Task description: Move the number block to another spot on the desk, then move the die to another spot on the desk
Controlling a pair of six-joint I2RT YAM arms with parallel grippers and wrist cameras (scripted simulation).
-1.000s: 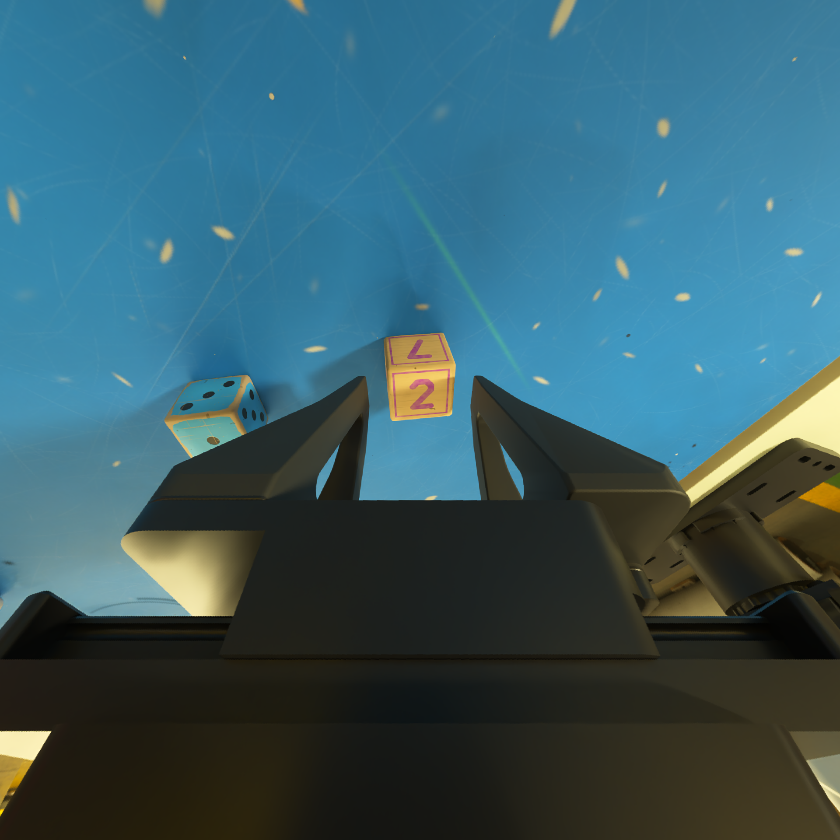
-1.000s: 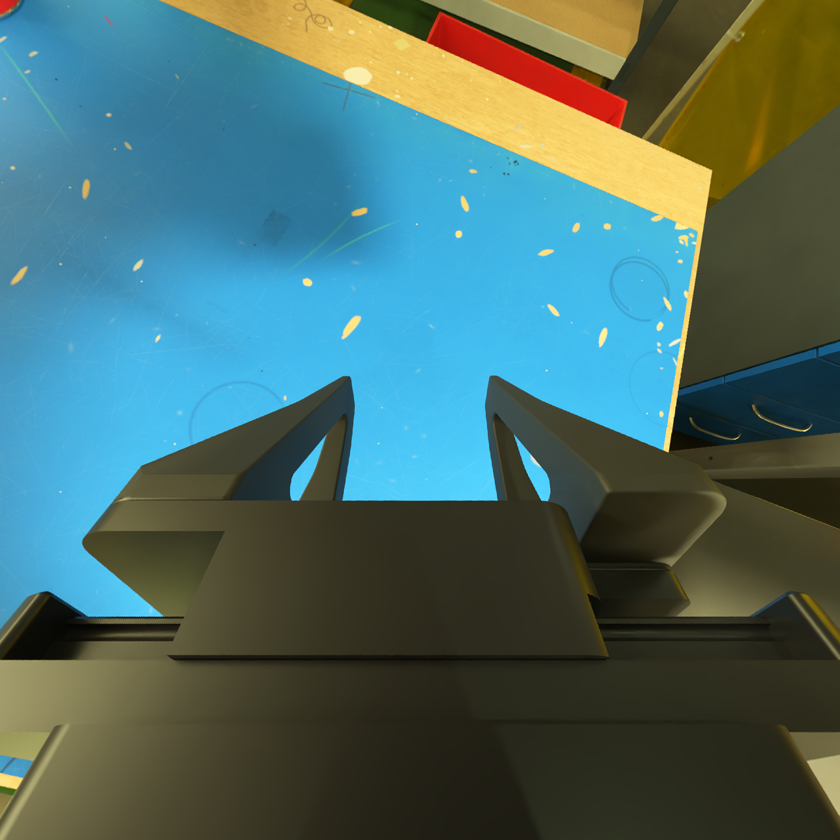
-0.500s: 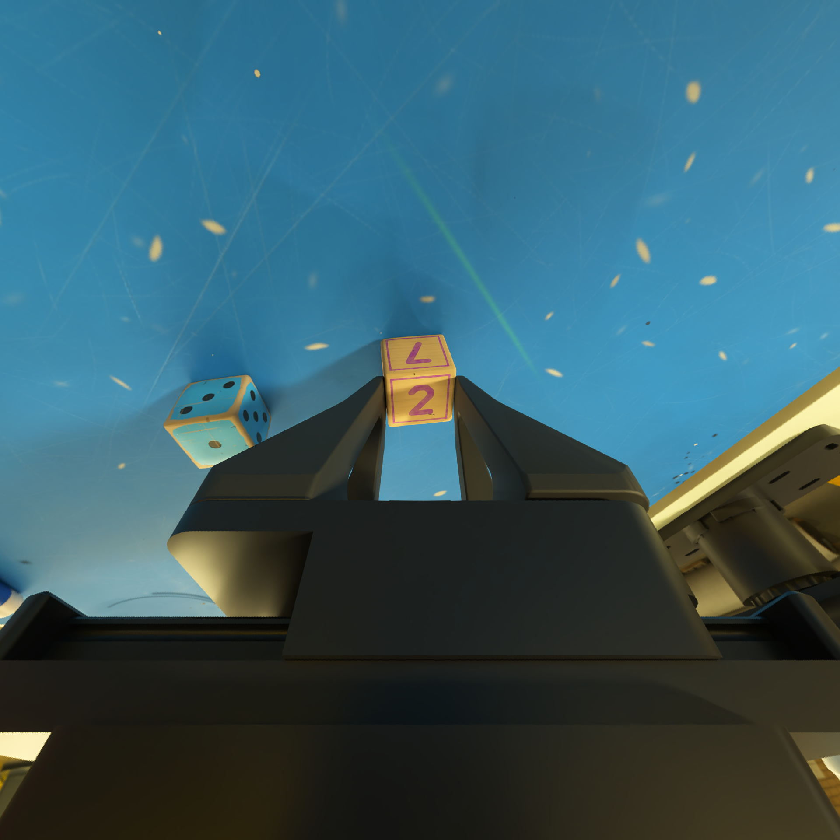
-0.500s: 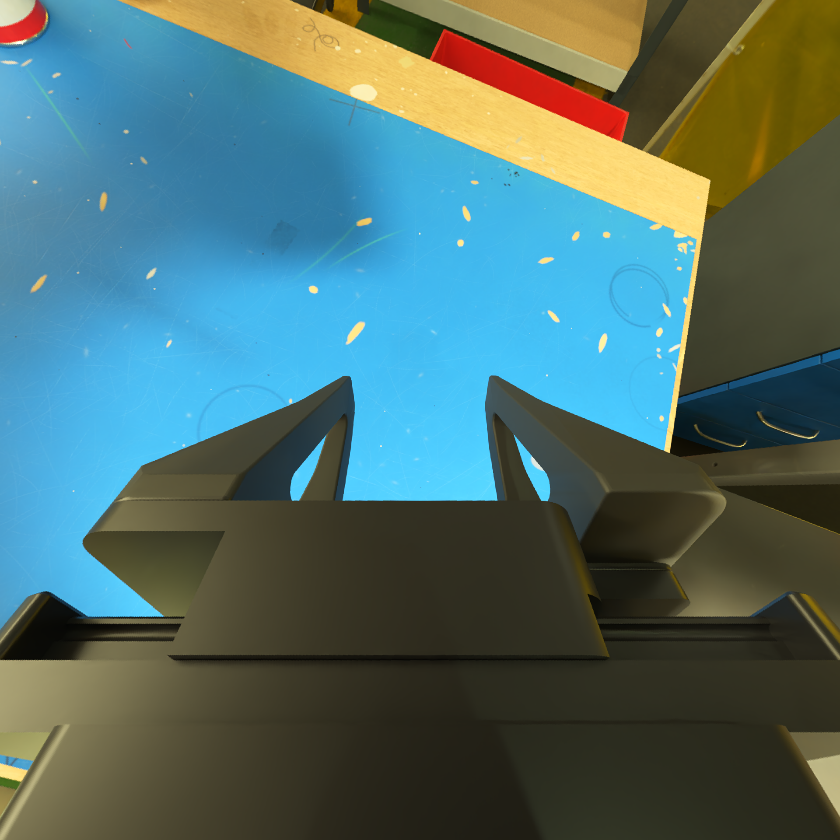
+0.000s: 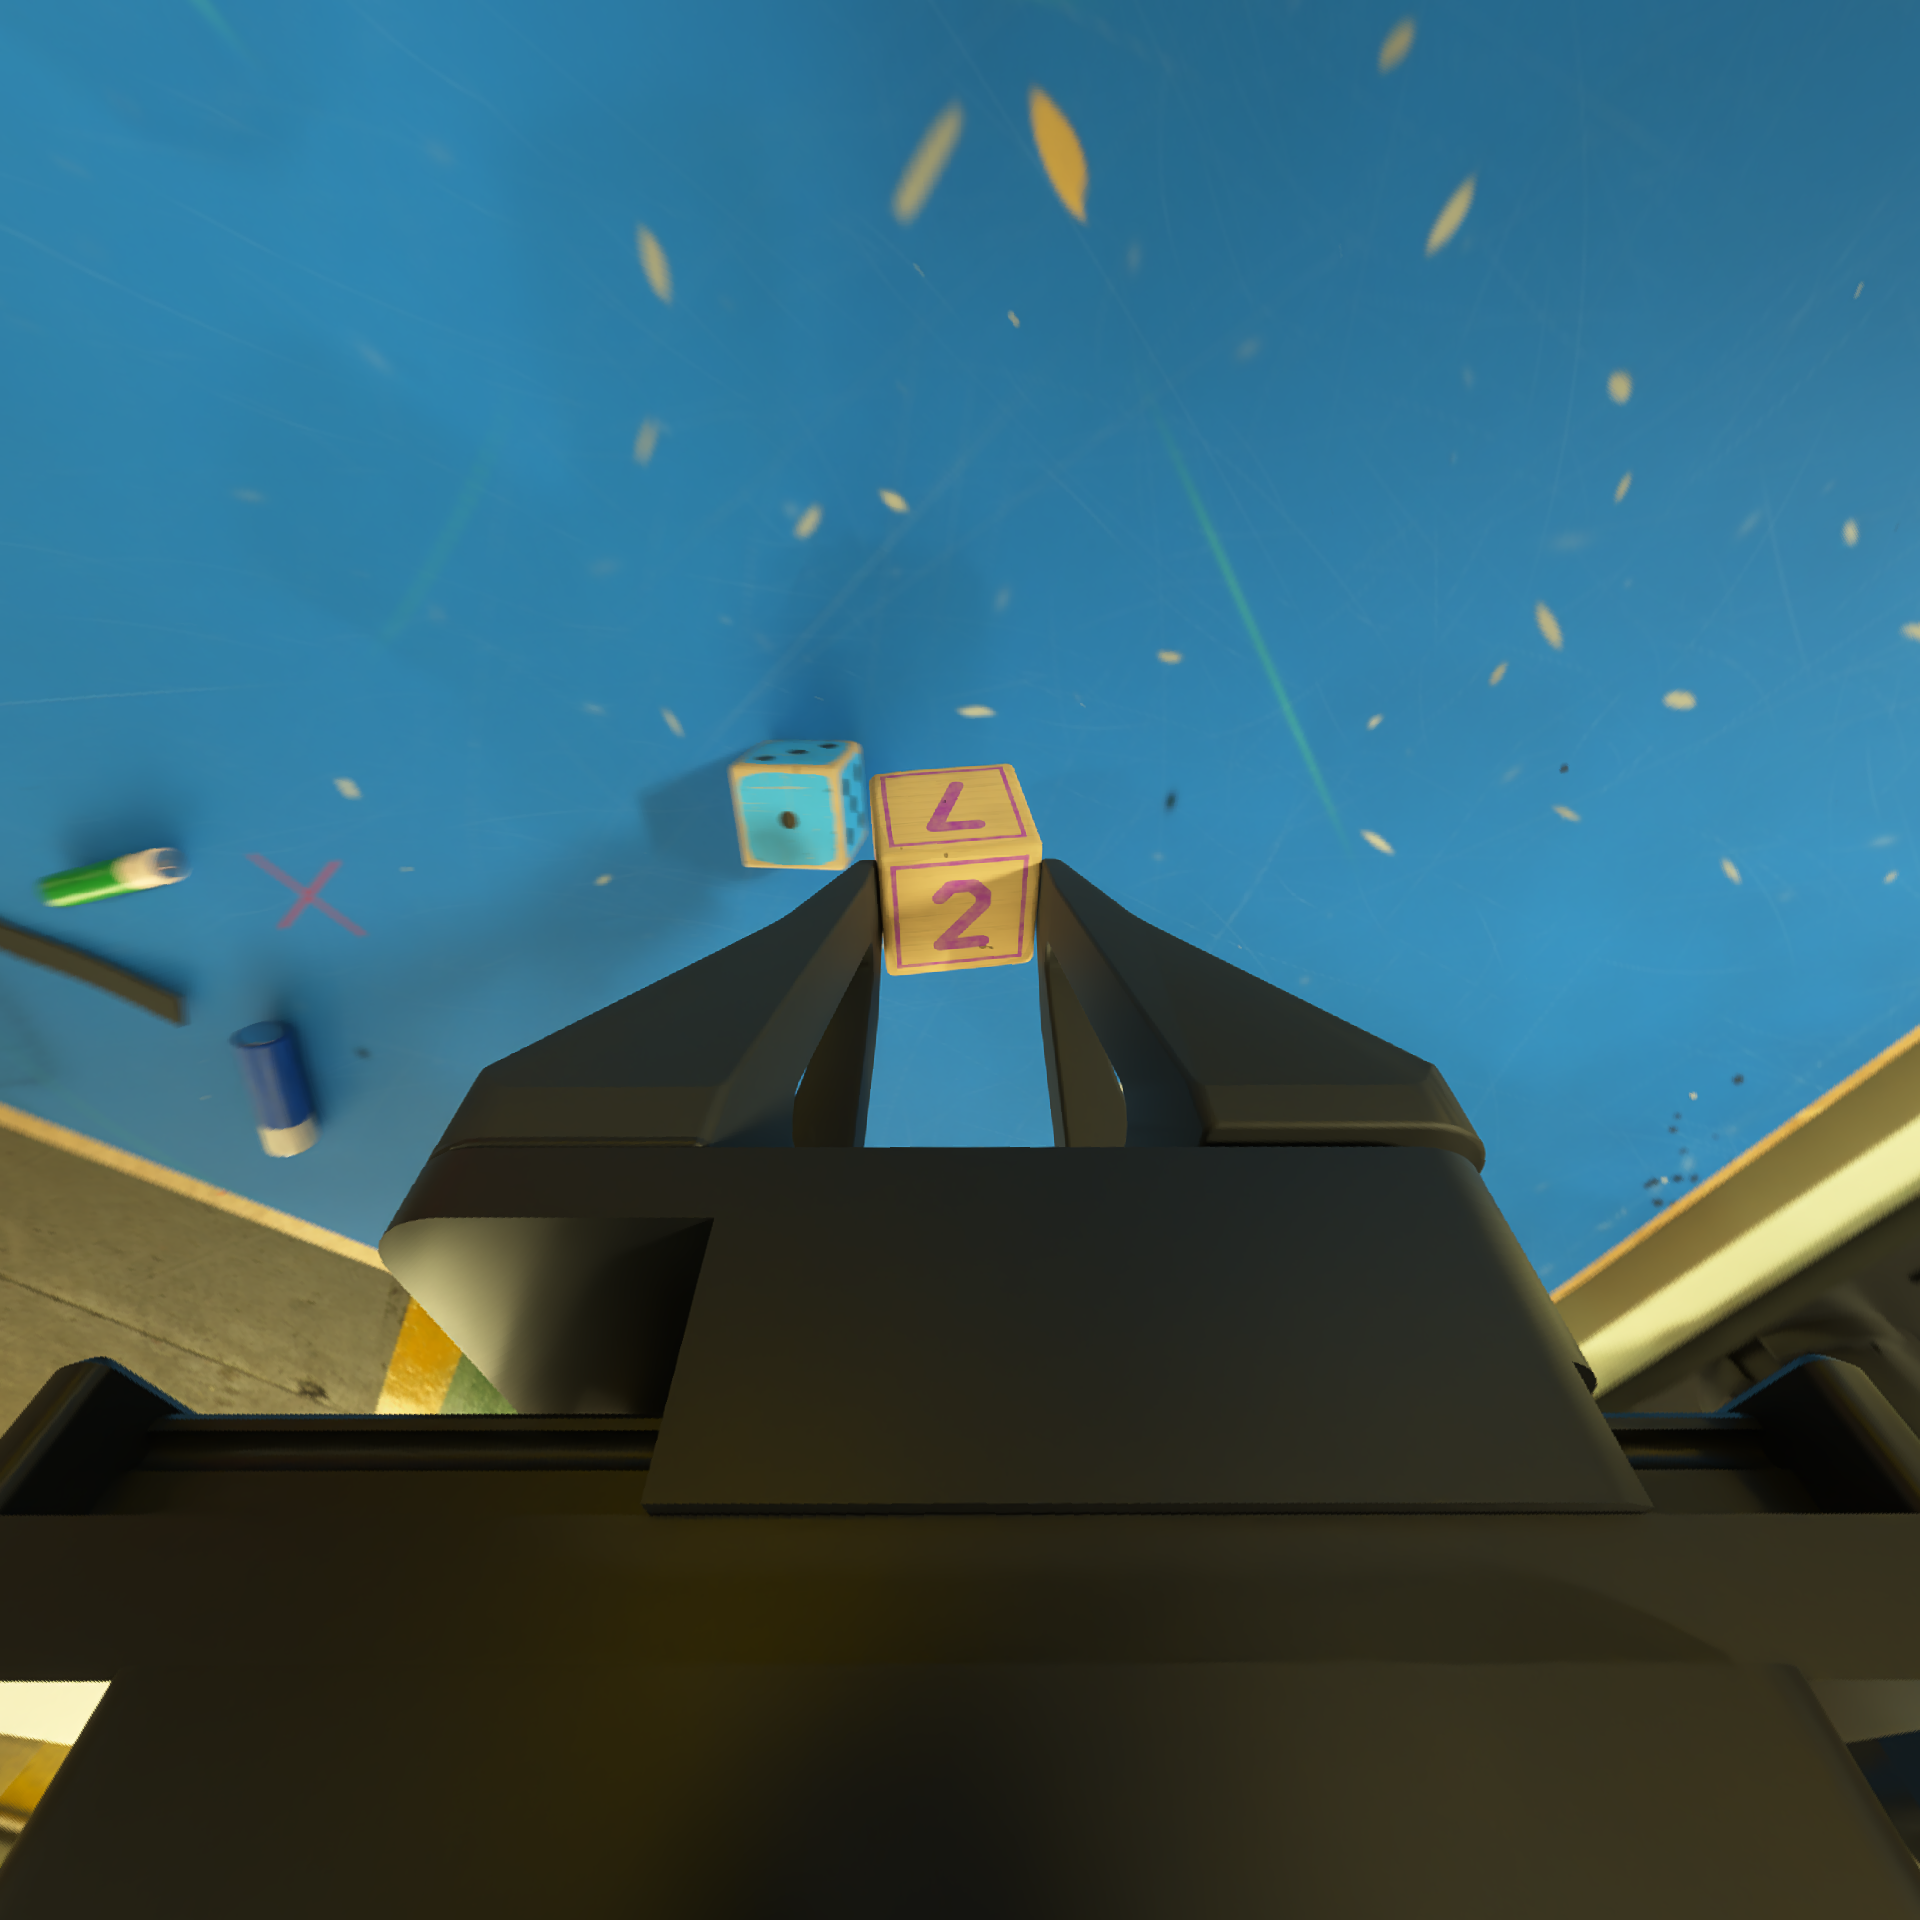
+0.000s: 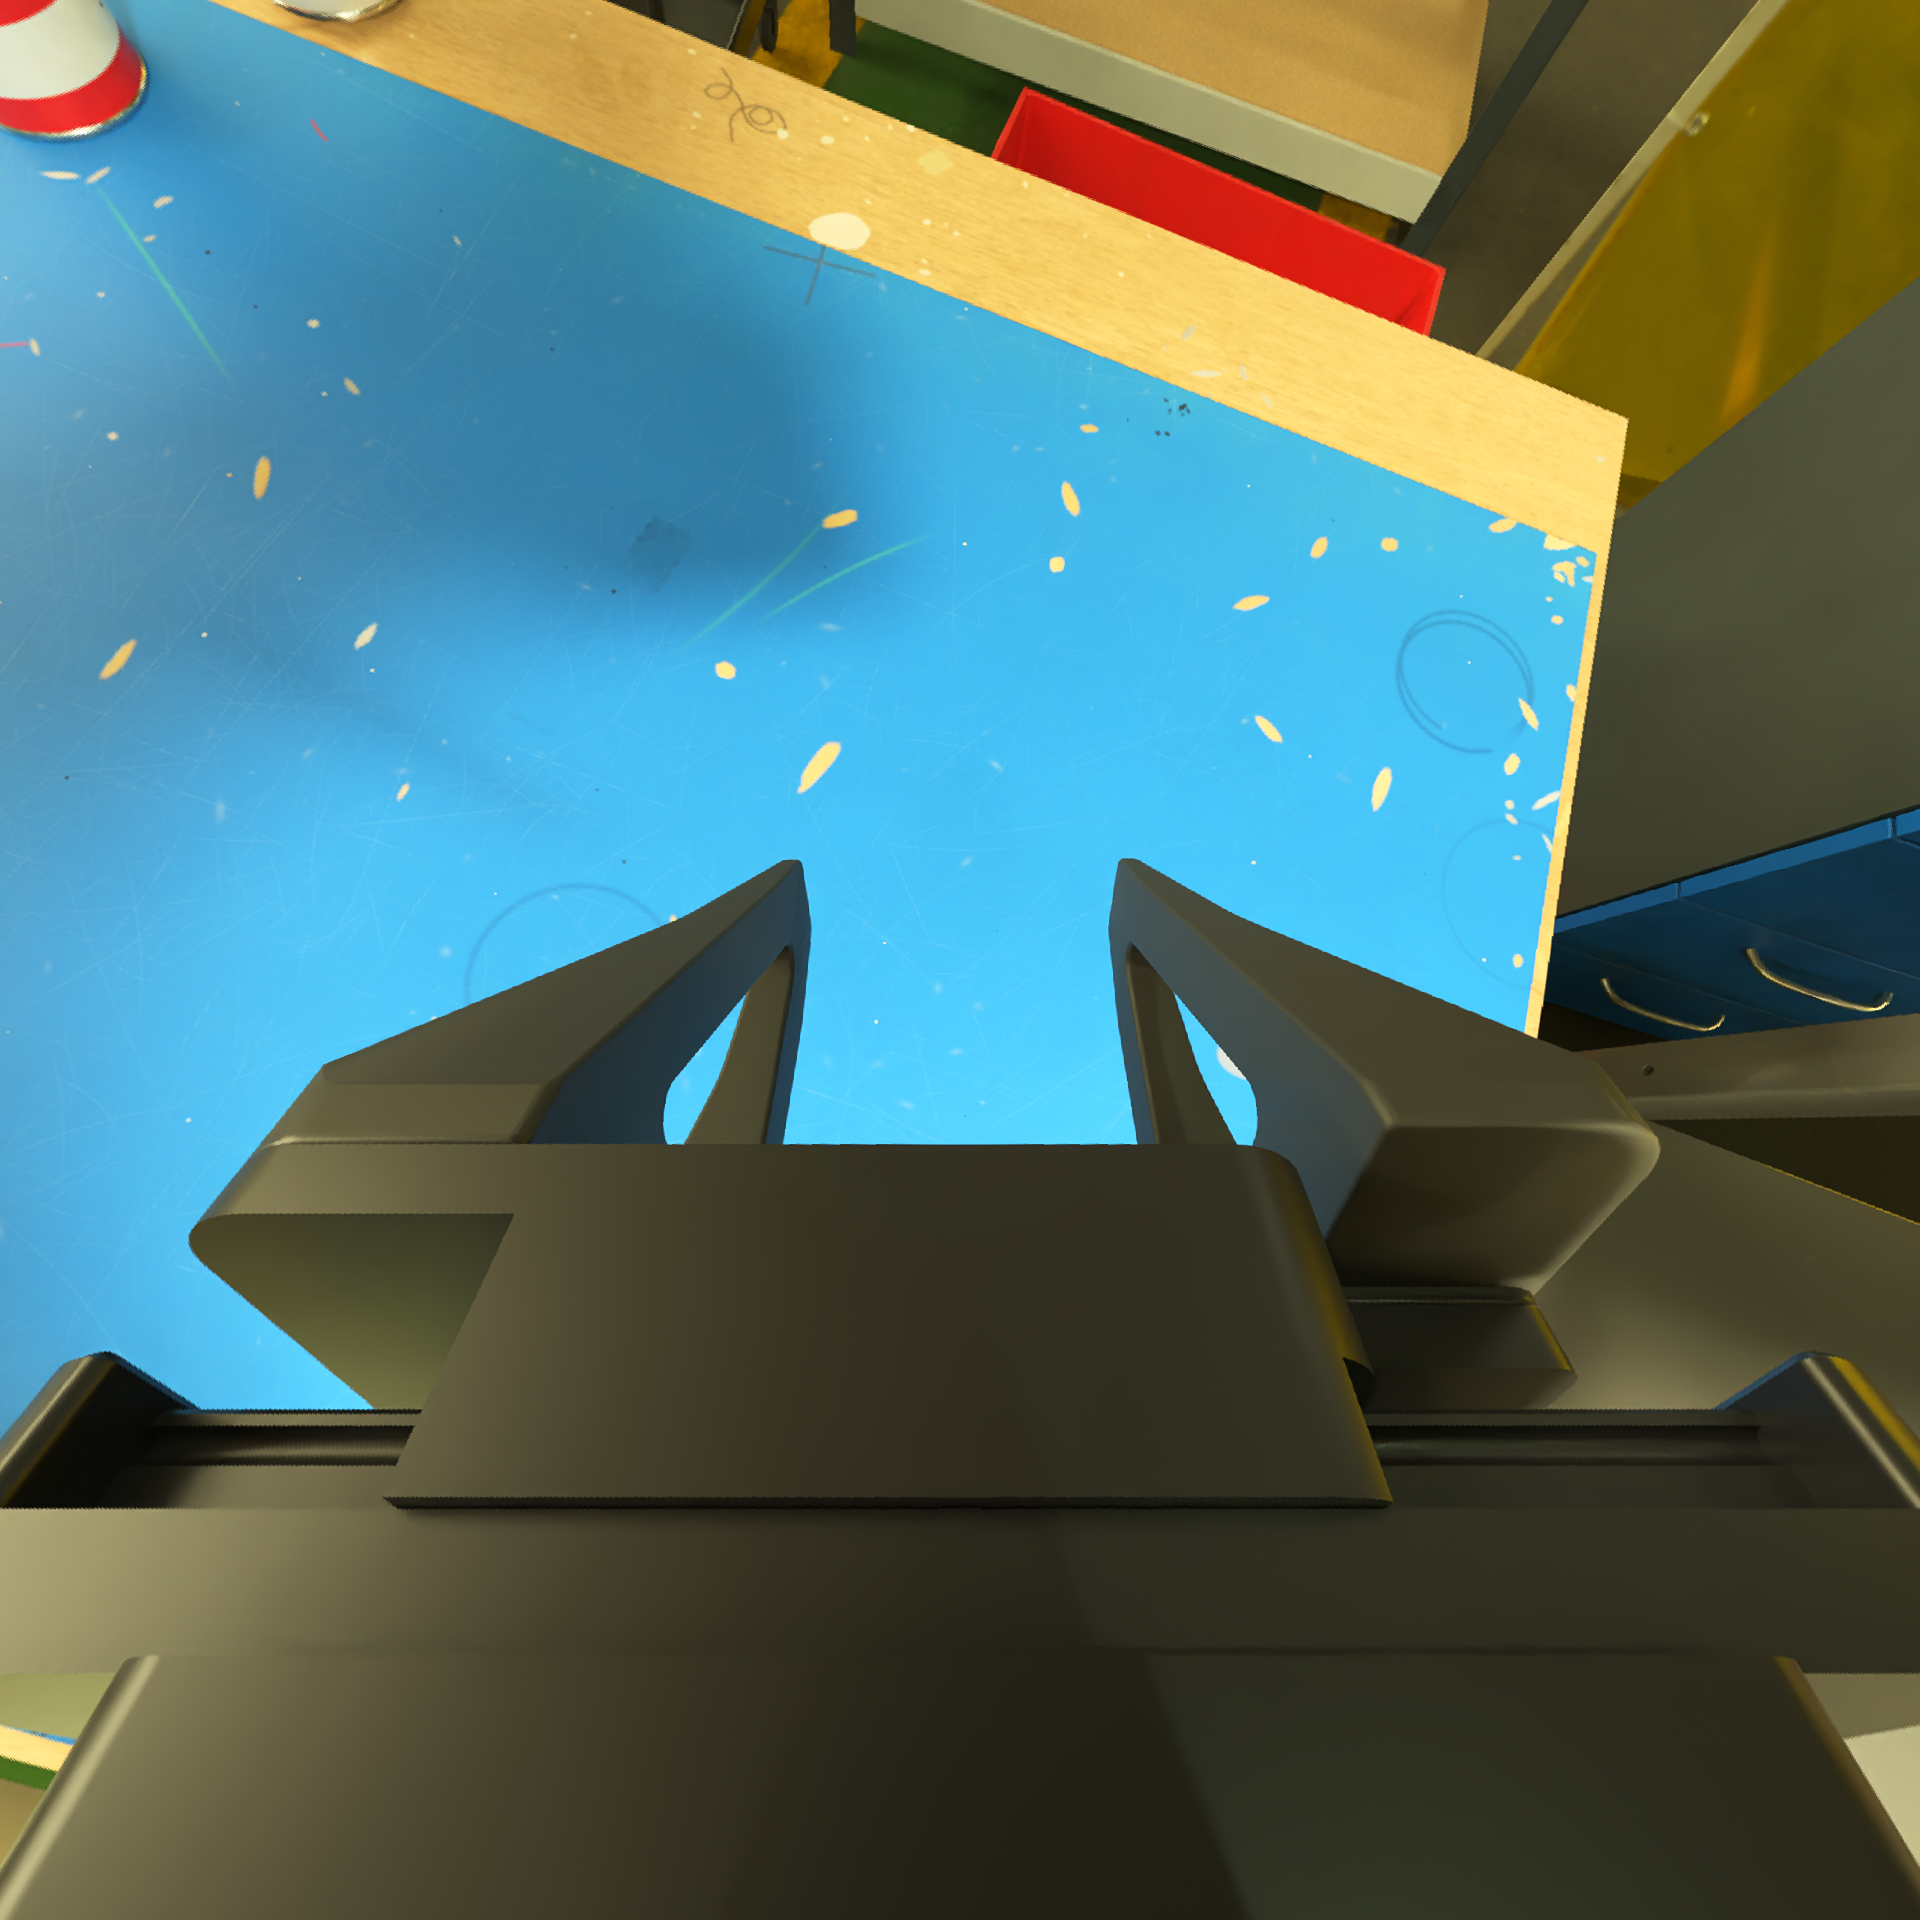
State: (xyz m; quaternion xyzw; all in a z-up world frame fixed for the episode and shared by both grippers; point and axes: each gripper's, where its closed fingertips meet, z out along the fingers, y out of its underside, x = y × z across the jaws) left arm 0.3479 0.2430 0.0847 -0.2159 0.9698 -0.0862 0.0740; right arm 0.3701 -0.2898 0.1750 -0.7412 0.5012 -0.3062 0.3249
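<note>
- The left pincer [image 5: 956, 914] is pinching the number block [image 5: 956, 871], one finger pressing each side of the wooden cube.
- The block, with pink figures framed in pink on its faces, is sitting between the fingertips [image 5: 860, 906], hanging clear of the tabletop.
- The die [image 5: 798, 805], light blue with dark pips, is lying on the tabletop lower than the block, on its left side in the left wrist view.
- A green marker [image 5: 112, 878] with a white end is lying far off to the left, with a pink cross mark [image 5: 308, 896] drawn on the tabletop near it.
- A blue cylinder [image 5: 274, 1087] with a pale end is lying nearer the tabletop's wooden edge, and a dark strip [image 5: 94, 975] is running in from the left border between it and the marker.
- The right pincer [image 6: 958, 997] is hanging spread wide, gripping nothing, over a bare blue stretch of the tabletop [image 6: 416, 727].
- A red-and-white can is standing at the far left corner in the right wrist view.
- A red bin [image 6: 1216, 218] is sitting beyond the tabletop's wooden edge; what it is holding is not showing.
- Blue drawers [image 6: 1745, 966] with curved metal handles are showing past the right edge.
</note>
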